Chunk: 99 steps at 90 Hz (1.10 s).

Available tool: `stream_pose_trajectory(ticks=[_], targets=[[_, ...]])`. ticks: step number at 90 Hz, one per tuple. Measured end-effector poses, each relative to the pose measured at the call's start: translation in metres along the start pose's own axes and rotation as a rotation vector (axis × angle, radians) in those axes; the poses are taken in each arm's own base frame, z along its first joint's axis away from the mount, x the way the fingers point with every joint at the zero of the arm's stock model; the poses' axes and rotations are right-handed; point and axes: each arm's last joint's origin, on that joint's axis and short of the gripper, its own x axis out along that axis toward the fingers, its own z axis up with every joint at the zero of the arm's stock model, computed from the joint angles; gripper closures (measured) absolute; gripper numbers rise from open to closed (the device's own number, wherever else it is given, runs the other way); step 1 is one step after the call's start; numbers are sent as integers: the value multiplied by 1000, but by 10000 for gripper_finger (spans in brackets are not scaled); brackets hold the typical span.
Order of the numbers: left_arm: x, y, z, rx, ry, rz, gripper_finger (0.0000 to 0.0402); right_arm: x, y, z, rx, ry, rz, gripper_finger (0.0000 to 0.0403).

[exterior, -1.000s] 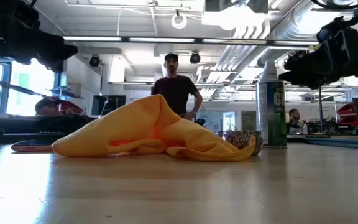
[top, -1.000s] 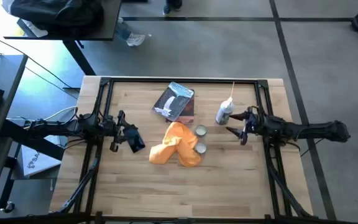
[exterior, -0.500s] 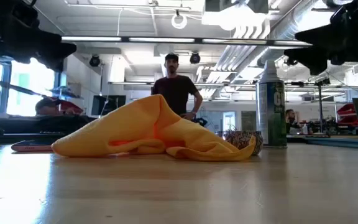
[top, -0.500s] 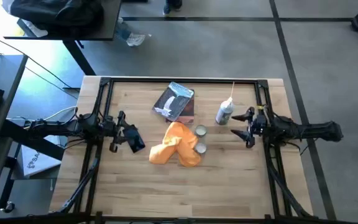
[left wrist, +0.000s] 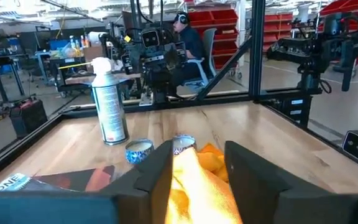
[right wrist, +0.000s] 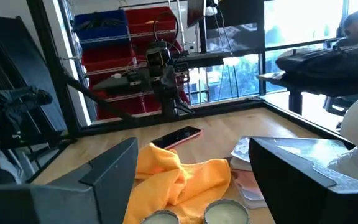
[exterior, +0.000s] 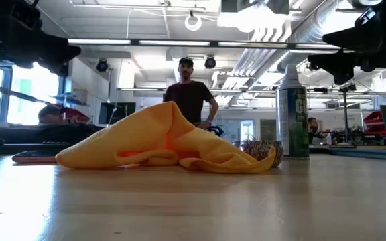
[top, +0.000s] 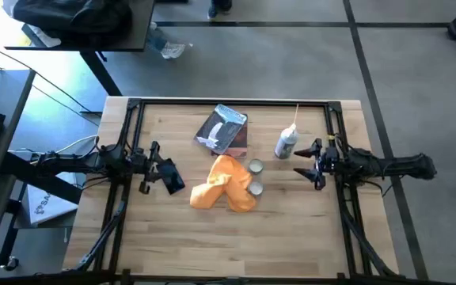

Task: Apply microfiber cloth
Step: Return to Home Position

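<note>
The orange-yellow microfiber cloth (top: 226, 184) lies crumpled on the wooden table near its middle. Its edges rest on the wood and one fold stands up in a peak (exterior: 169, 110). My left gripper (top: 172, 180) hovers open just left of the cloth, which shows between and beyond its fingers (left wrist: 213, 158). My right gripper (top: 303, 163) hovers open to the right of the cloth, pointing toward the cloth (right wrist: 179, 174). Neither gripper touches anything.
Two small round tins (top: 255, 177) sit against the cloth's right side. A white spray can (top: 286, 143) stands close to my right gripper. A grey-blue packet (top: 222, 129) lies behind the cloth. A flat red-edged thing (right wrist: 176, 137) lies left of the cloth. A person (exterior: 189, 94) stands beyond the table.
My right gripper has drawn back a little toward the table's right edge and risen slightly, then held still. The cloth and my left gripper have stayed where they were.
</note>
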Motion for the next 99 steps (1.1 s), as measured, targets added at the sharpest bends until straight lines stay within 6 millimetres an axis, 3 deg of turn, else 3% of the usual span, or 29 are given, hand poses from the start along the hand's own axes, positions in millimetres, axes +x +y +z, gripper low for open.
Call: stream_pose_trajectory(ticks=[13, 28, 99], targets=[[0, 3, 0, 0, 12, 115, 364, 0, 0, 0, 0, 1, 0, 128], [0, 5, 0, -1, 7, 171, 391, 0, 0, 0, 0, 1, 1, 128], [0, 5, 0, -1, 7, 173, 392, 0, 0, 0, 0, 1, 1, 128]])
